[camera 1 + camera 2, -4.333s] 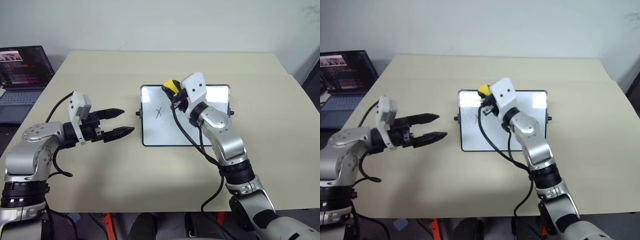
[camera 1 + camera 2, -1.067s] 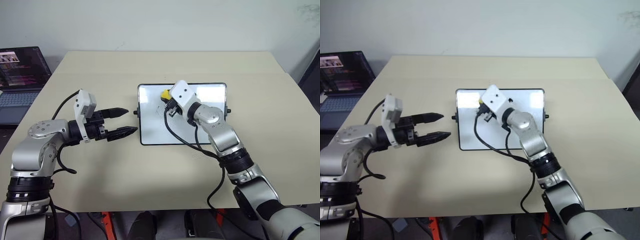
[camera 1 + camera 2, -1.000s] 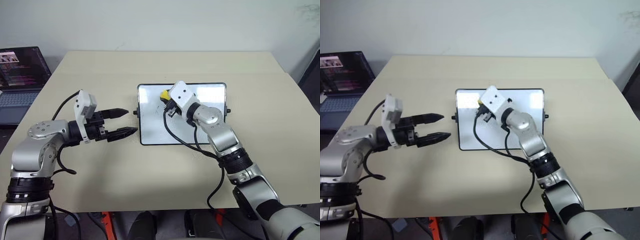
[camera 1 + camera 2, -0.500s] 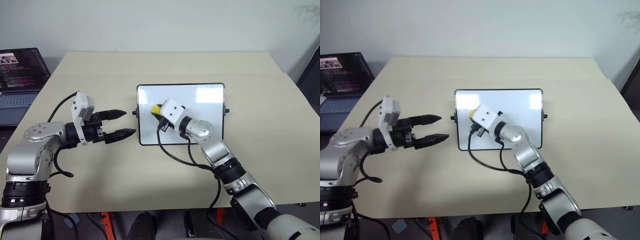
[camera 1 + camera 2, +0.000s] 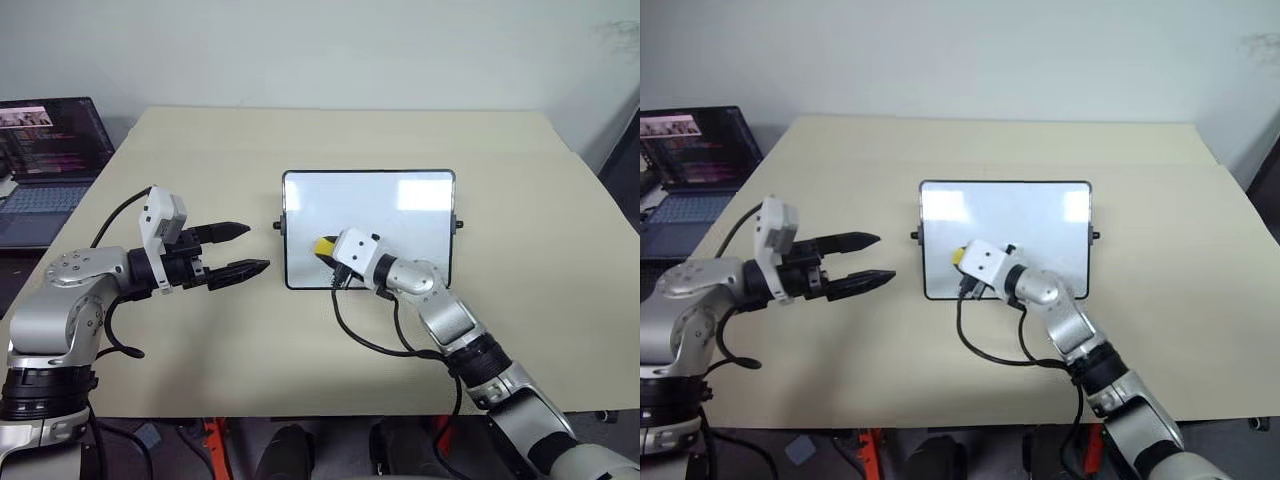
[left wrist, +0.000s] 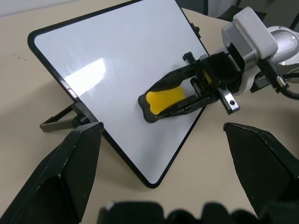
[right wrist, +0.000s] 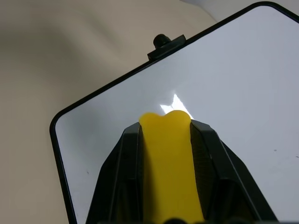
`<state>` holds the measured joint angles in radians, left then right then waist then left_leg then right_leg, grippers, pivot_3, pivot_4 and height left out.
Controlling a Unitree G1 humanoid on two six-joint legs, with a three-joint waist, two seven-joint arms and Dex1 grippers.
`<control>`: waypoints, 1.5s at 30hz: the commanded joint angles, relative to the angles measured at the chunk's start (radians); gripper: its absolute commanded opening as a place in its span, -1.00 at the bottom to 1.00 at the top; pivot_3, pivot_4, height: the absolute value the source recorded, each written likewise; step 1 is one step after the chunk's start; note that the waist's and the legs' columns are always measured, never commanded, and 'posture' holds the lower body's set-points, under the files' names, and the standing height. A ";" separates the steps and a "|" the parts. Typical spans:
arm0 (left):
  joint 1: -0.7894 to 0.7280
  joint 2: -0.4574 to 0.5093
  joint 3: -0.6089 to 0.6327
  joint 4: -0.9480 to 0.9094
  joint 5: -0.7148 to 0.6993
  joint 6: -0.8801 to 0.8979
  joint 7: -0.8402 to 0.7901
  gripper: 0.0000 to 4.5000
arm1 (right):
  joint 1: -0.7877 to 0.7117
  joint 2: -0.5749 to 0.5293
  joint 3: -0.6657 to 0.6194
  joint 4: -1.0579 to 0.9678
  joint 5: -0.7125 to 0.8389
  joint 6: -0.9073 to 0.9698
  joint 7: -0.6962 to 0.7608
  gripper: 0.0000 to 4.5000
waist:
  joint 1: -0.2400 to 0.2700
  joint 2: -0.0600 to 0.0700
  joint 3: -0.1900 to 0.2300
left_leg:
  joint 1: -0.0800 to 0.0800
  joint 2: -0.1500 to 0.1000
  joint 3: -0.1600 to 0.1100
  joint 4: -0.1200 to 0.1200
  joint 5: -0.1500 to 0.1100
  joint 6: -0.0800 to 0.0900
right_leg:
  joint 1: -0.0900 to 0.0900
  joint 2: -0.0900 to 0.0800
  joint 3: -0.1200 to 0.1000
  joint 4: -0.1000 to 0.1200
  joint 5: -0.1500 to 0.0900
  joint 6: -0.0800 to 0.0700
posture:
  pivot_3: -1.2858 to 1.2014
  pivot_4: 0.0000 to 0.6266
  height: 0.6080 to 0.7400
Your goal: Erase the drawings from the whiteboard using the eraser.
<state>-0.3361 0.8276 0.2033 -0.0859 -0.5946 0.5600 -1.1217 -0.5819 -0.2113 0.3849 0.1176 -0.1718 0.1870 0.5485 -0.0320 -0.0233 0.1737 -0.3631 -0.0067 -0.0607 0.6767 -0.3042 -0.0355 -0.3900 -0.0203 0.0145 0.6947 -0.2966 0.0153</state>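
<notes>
Both my jaws differ: right gripper [image 5: 330, 257] clenches the eraser [image 6: 164, 98] against the whiteboard's [image 5: 400, 205] lower left, left gripper [image 5: 240, 249] gapes idle; no marks visible, so lifting away seems next.

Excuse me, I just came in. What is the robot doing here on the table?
The robot is wiping a small white glossy board with a thin black frame, which stands on a beige table. Its right pincer is shut on a small yellow eraser block, pressed near the board's lower left corner. The board's visible surface looks clean, with no marks to see. The left pincer hovers open beside the board, holding nothing. An open laptop stands at the far left.
</notes>
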 commanded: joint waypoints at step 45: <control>-0.119 -0.046 -0.075 0.093 0.020 -0.069 -0.079 1.00 | 0.234 -0.154 -0.665 -0.643 0.270 0.944 -0.252 -0.51 | 0.001 0.000 0.001 | -0.018 0.001 0.003 -0.011 0.000 0.000 | -0.018 0.000 0.001 -0.012 0.000 0.000 | 0.03 -0.52 1.00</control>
<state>-0.4324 0.7765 0.1164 0.0135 -0.5731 0.5113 -1.1907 -0.3435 -0.3660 -0.2474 -0.4889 0.0852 1.1158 0.3155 -0.0306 -0.0237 0.1745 -0.3815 -0.0063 -0.0576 0.6655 -0.3039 -0.0357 -0.4080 -0.0204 0.0157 0.6825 -0.2966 0.0154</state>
